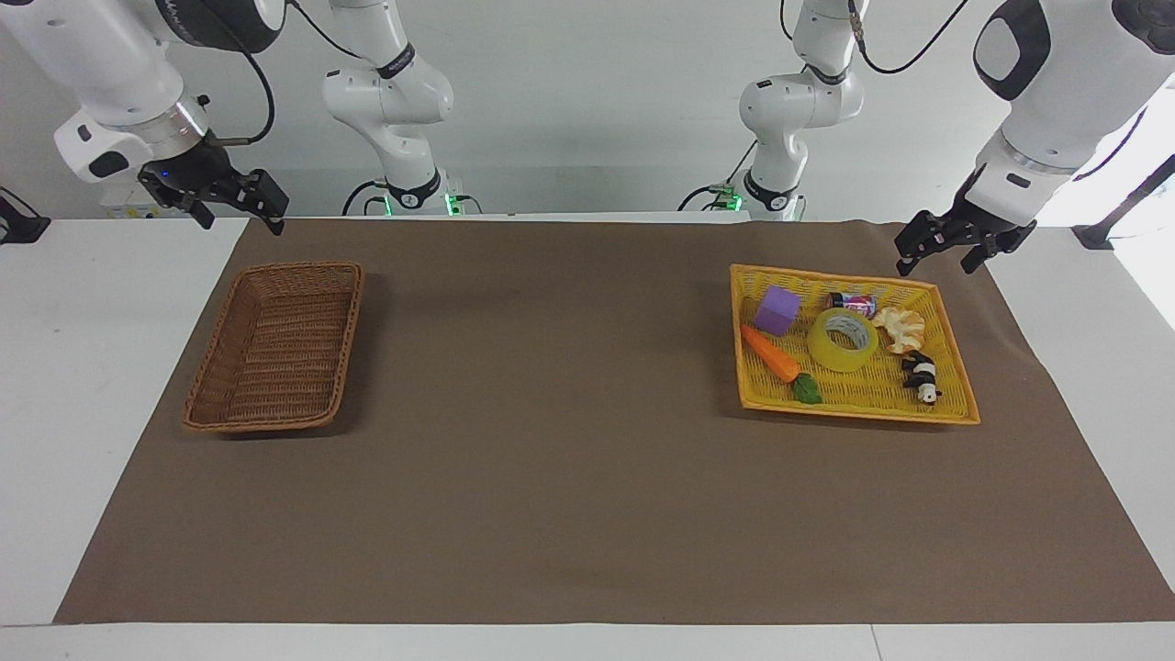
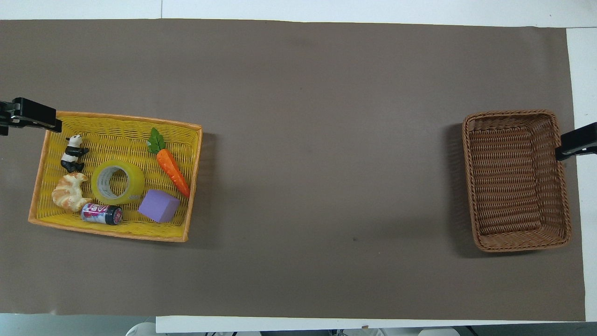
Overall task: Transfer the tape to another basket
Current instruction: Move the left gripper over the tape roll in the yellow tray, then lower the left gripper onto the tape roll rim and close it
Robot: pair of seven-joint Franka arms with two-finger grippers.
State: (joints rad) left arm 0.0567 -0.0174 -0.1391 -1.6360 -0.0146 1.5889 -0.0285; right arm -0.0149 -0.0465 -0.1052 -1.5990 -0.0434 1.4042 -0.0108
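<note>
One tape (image 1: 843,339) roll is lying flat in the middle of the single yellow basket (image 1: 955,390), at the right of the facing view. Five other things are sharing that basket: one purple block (image 1: 778,309), one carrot (image 1: 771,354), one small can (image 1: 852,302), one croissant (image 1: 900,328) and one panda figure (image 1: 921,376). One brown wicker basket (image 1: 207,404) is sitting with nothing in it at the left of the frame, well apart on the brown mat (image 1: 569,477) covering the bench (image 1: 55,386). Two grippers are hovering: the left gripper (image 1: 945,253) is hanging spread over the yellow basket's upper right corner, and the right gripper (image 1: 240,217) is hanging spread at the upper left, holding nothing.
</note>
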